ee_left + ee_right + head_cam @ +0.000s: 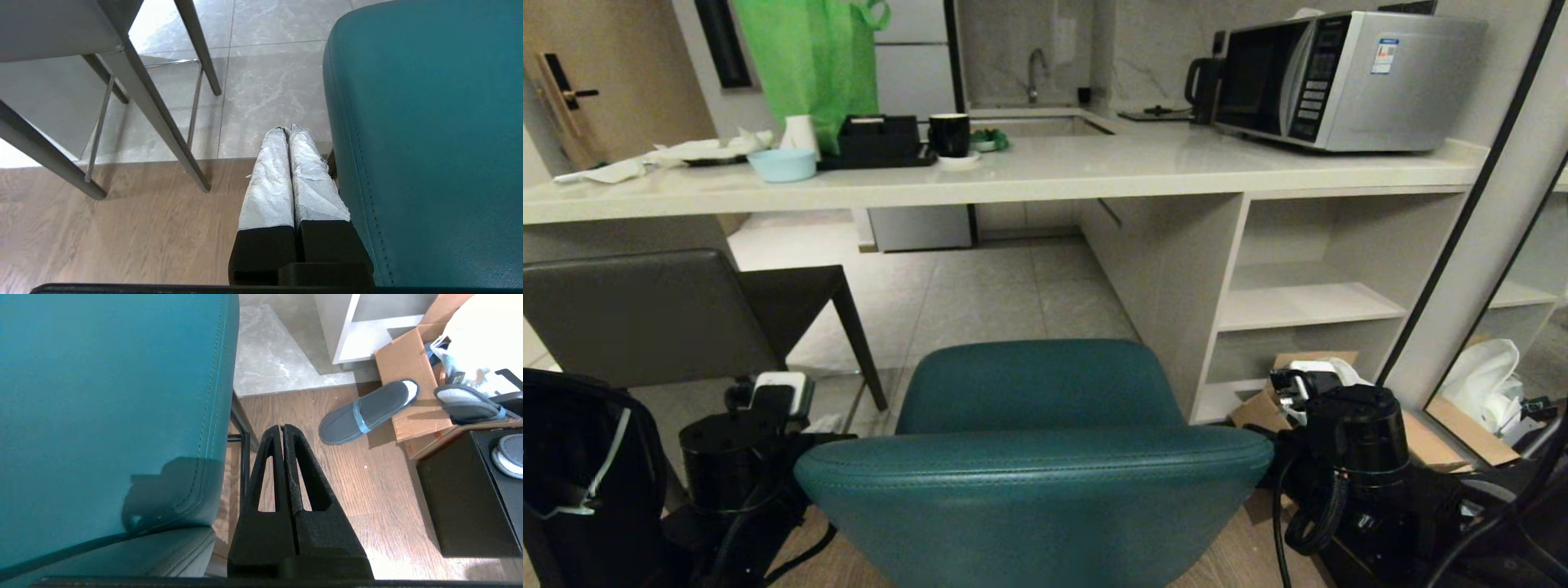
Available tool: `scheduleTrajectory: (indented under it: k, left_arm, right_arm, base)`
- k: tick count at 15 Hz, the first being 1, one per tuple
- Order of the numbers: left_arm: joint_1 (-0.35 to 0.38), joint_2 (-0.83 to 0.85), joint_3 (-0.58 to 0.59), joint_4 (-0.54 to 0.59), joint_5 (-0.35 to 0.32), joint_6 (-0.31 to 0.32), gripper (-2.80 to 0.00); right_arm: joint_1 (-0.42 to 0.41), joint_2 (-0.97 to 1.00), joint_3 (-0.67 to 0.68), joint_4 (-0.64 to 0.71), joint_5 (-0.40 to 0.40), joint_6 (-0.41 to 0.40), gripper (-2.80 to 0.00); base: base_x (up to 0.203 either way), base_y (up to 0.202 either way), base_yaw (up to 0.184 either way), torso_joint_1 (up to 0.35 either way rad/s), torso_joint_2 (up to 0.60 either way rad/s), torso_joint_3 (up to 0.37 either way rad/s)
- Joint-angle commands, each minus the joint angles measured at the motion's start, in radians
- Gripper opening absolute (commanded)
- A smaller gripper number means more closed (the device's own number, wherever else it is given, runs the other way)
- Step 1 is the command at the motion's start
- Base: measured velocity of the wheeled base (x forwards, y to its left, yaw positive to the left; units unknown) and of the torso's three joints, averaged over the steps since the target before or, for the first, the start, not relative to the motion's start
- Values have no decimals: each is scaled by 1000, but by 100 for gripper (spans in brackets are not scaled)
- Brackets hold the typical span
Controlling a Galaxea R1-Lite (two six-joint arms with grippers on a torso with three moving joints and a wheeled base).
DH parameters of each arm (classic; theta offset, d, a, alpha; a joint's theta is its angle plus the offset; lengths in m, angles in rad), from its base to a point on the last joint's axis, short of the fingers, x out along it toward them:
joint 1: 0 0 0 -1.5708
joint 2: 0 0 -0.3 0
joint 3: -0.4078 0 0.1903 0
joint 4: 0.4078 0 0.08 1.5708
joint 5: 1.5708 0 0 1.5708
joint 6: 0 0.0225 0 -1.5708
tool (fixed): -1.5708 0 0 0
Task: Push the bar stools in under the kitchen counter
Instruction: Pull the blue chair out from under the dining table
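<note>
The teal bar stool (1033,457) stands right in front of me, its curved back toward me, short of the kitchen counter (1045,175). The dark grey bar stool (637,314) sits at the left, its seat partly beneath the worktop. My left gripper (288,130) is shut and empty, its white-wrapped fingers (269,179) close beside the teal stool's (429,139) left side. My right gripper (282,428) is shut and empty too, just off the teal stool's (110,400) right side, above the wood floor. Both arms flank the stool's back in the head view.
Open white shelving (1307,302) fills the counter's right end. A cardboard box (408,375), grey slippers (367,410) and a black box (470,490) lie on the floor at the right. On the worktop: a microwave (1347,77), green bag (809,57), blue bowl (782,163), black mug (949,135).
</note>
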Motion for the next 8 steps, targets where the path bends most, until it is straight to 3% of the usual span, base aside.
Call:
scheduleTrajectory:
  k: [1, 4, 8]
  left_arm:
    - [23, -6, 0, 1, 12, 5, -280]
    - [96, -23, 20, 1, -45, 5, -280]
    - [245, -159, 34, 1, -182, 9, -280]
  right_arm:
    - [-3, 3, 2, 12, -16, -1, -280]
    - [-6, -12, 2, 14, -17, -1, -280]
    - [-117, -140, -14, 34, -11, -24, -280]
  base:
    - [0, 0, 0, 0, 0, 0]
    - [0, 0, 0, 0, 0, 0]
    - [0, 0, 0, 0, 0, 0]
